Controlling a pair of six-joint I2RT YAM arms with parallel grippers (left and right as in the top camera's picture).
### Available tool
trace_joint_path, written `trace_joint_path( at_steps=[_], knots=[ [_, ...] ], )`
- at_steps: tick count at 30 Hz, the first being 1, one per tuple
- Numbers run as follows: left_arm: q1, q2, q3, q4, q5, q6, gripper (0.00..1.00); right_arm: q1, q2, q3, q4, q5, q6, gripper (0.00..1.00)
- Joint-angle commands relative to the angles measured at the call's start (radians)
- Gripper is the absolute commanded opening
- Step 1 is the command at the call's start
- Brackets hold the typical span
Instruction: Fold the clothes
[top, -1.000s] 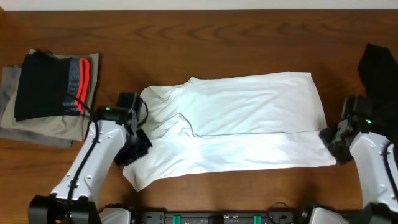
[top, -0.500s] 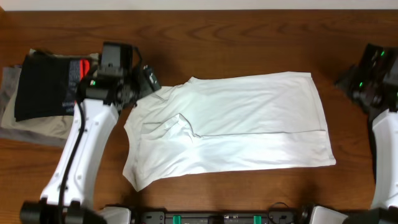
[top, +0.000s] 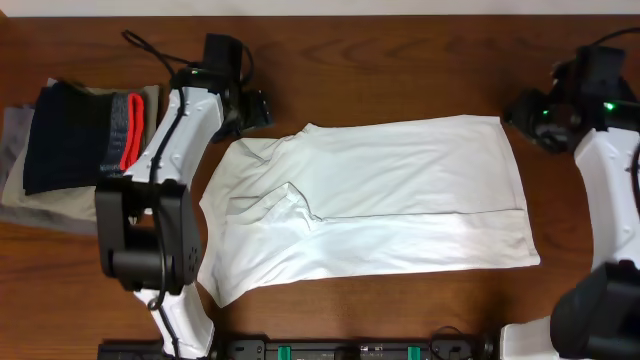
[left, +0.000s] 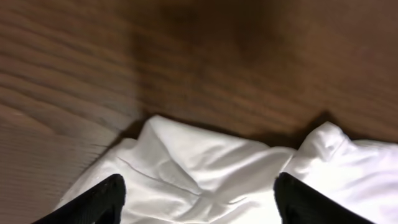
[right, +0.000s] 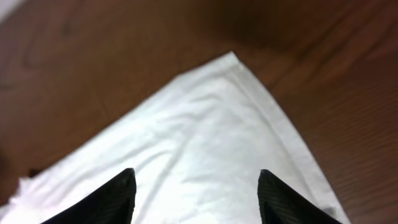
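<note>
The white T-shirt (top: 370, 205) lies partly folded across the middle of the wooden table (top: 400, 60), with a stack of dark and olive garments (top: 80, 150) well apart at the left edge. The left gripper (left: 199, 193) hangs over the shirt's far-left corner and the right gripper (right: 196, 186) over its far-right corner — both with jaws spread wide, holding nothing.

White short-sleeved cloth T-shirt (top: 380, 200): soft, matt, wrinkled, creased most toward 9 o'clock. Dark brown wooden counter (top: 400, 60): smooth, visible grain, slight sheen. Black cloth garment with red-grey band (top: 70, 140), 9 o'clock: matt. White robot arm shell (top: 180, 125): smooth, glossy plastic.
</note>
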Motion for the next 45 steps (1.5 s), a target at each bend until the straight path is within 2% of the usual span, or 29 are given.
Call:
trace_joint_path(
  at_steps=[1, 4, 13, 25, 40, 45],
  knots=[
    [0.005, 0.000, 0.031, -0.001, 0.047, -0.046, 0.74, 0.023, 0.036, 0.013, -0.009, -0.008, -0.014, 0.59],
    [0.004, 0.004, 0.031, 0.000, 0.055, -0.113, 0.66, 0.037, 0.061, 0.013, -0.013, -0.008, -0.014, 0.59],
    [-0.028, 0.063, 0.031, -0.014, 0.093, -0.238, 0.66, 0.047, 0.069, 0.013, -0.016, -0.008, -0.014, 0.58],
    [-0.038, 0.129, 0.031, -0.013, 0.095, -0.324, 0.65, 0.047, 0.069, 0.013, -0.037, -0.006, -0.023, 0.57],
    [-0.037, 0.187, 0.031, 0.035, 0.095, -0.350, 0.61, 0.047, 0.069, 0.013, -0.058, -0.003, -0.045, 0.56],
    [-0.037, 0.191, 0.031, 0.063, 0.095, -0.349, 0.46, 0.047, 0.069, 0.013, -0.061, -0.003, -0.045, 0.56]
  ],
)
